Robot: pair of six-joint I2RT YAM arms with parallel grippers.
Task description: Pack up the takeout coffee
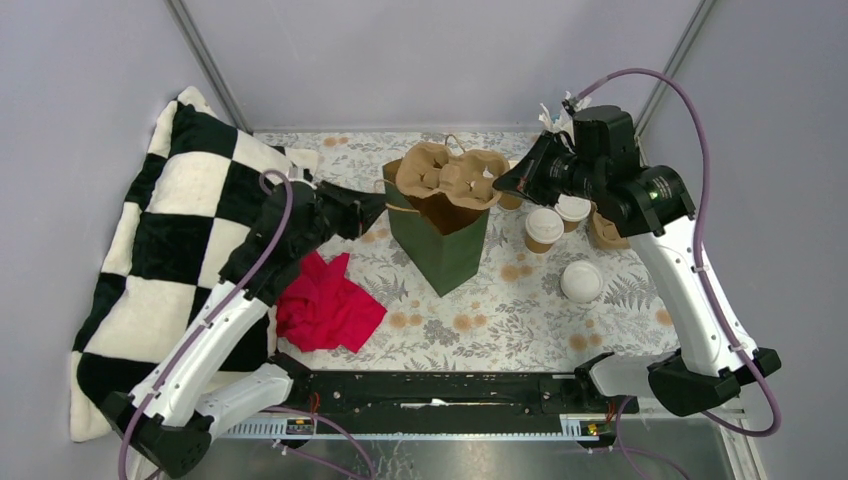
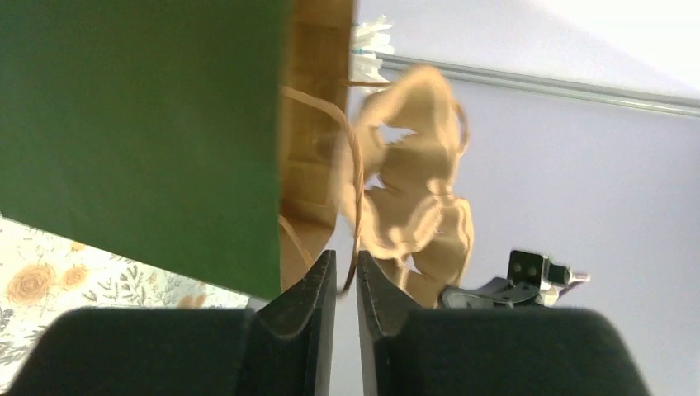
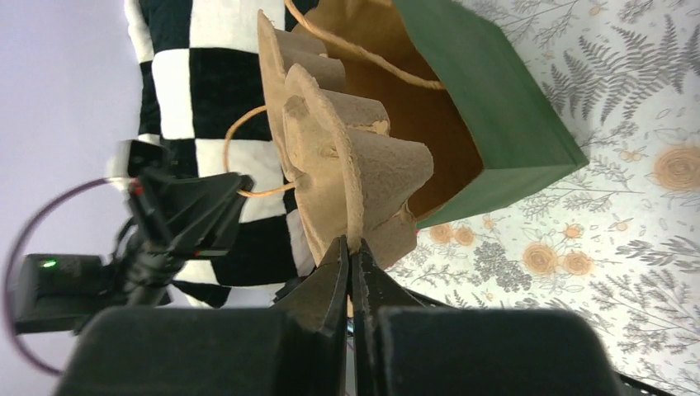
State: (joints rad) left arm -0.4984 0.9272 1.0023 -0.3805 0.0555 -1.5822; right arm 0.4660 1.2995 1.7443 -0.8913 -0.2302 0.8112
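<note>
Tally.
- Green bag (image 1: pixel 440 250): one.
- Pulp cup carrier (image 1: pixel 450 175): one.
- Lidded coffee cups (image 1: pixel 543 228) (image 1: pixel 573 208): two in clear view.
- White lid (image 1: pixel 581 281) set apart from them: one. Whether a cup sits under it, cannot tell.
- Tan cup (image 1: pixel 602 238), no lid seen, part hidden by the right arm (image 1: pixel 690 290): one.
- Red cloth (image 1: pixel 325 305): one.
- Checkered pillow (image 1: pixel 170 230): one.
- Grippers: two, left gripper (image 2: pixel 345 262) and right gripper (image 3: pixel 348 247).
</note>
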